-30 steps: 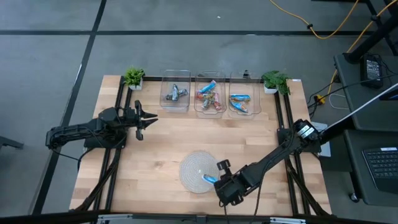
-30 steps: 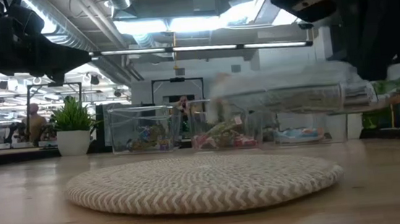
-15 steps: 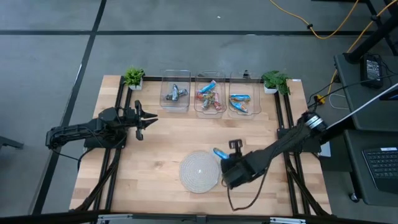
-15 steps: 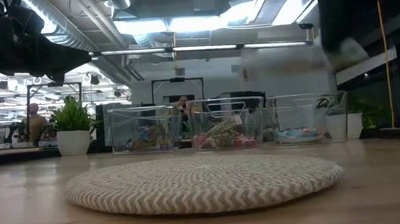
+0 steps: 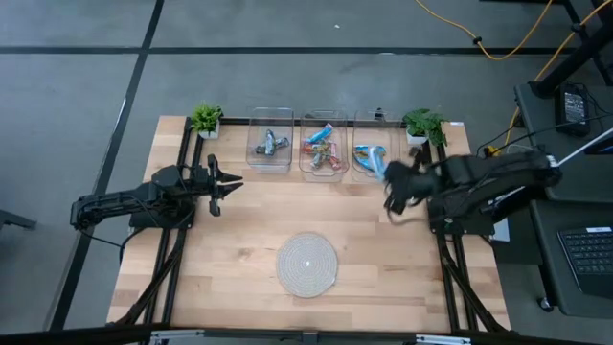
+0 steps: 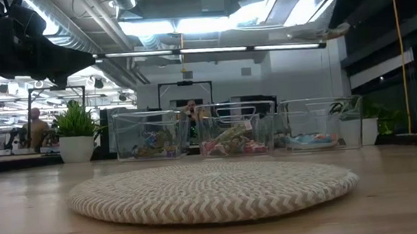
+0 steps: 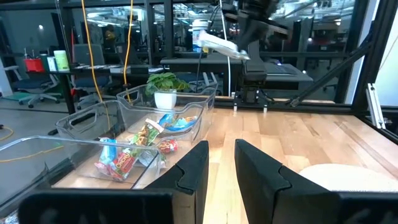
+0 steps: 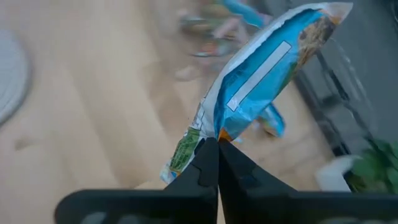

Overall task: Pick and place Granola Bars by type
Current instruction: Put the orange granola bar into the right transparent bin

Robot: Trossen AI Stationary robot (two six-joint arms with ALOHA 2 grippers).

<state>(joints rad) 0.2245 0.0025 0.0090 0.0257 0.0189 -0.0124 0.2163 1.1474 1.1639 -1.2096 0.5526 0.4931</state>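
Observation:
My right gripper (image 8: 217, 144) is shut on a bright blue granola bar (image 8: 267, 68), held in the air beside the near edge of the rightmost clear bin (image 5: 374, 134). The left wrist view shows that bar (image 7: 221, 46) high above the table. Three clear bins along the far edge hold more bars: grey-blue ones in the left bin (image 5: 270, 144), red and green ones in the middle bin (image 5: 323, 147), blue ones (image 5: 368, 153) in the right bin. My left gripper (image 5: 230, 182) waits level at the table's left, slightly open with nothing between its fingers. My right gripper pinches the blue bar between its two fingertips, about a third of the way from the wrapper's green end (image 8: 208, 134). The fingers lie across the bar and slant downward. The bar is lifted clear of the table, and its longer blue part (image 8: 292, 43) sticks out beyond the fingers.
A round woven mat (image 5: 307, 264) lies bare near the table's front middle. Small potted plants stand at the far left (image 5: 205, 119) and far right (image 5: 424, 125) corners. Bare wood (image 5: 287, 206) stretches between the mat and the bins.
My right gripper has lifted the blue bar off the mat's right side. It has swung up and toward the far right, to just near the rightmost bin, and has rolled on the way. It has stayed shut on the bar.

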